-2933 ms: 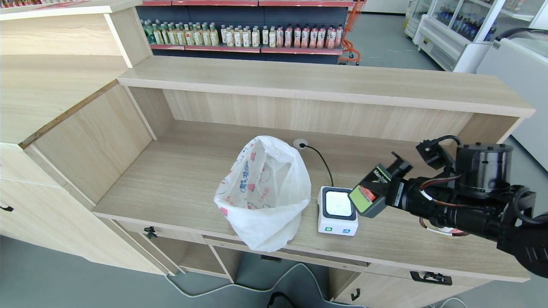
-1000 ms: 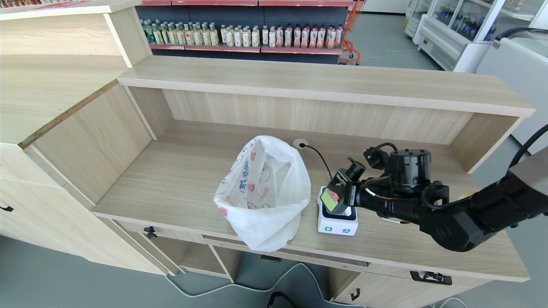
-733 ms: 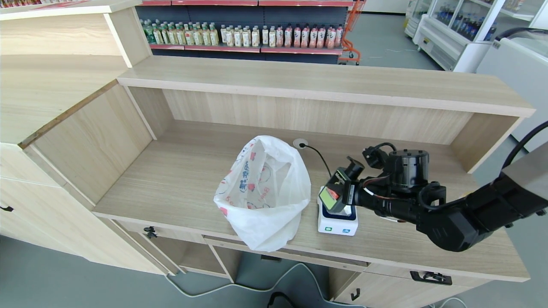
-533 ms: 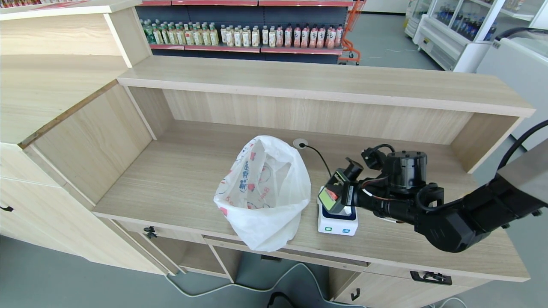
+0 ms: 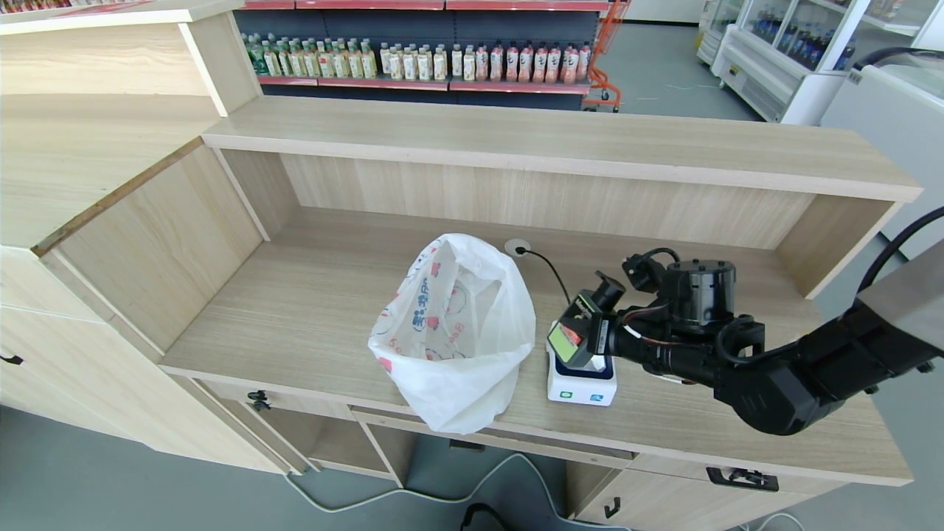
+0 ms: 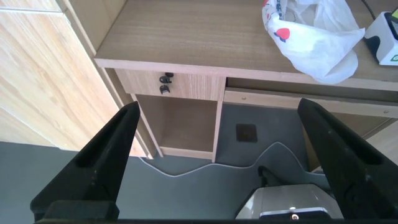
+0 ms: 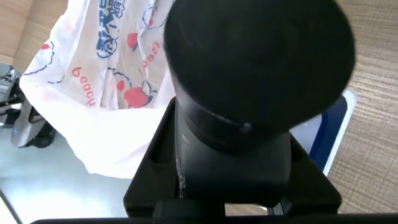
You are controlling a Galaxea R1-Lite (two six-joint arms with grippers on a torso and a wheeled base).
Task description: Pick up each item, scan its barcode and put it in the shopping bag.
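Right pincer [image 5: 592, 338]: clamped on a small dark package [image 5: 566, 341] with a green and red label, black cap end up. The package hangs tilted just above the scanner [image 5: 582, 386], label face turned toward the bag side.

Scanner: white box, dark top, sitting near the front edge of the wooden surface [image 5: 310, 310]. A black cable [image 5: 553, 276] runs from behind it to a round port farther back.

Shopping bag [image 5: 453, 332]: white plastic with red and blue print, mouth open, standing just left of the scanner. Its bottom sags over the front edge of the surface.

Left pincer [image 6: 219, 112]: fingers spread wide, holding nothing. It hangs low in front of the surface, over the floor, with the bag above and off to one side.
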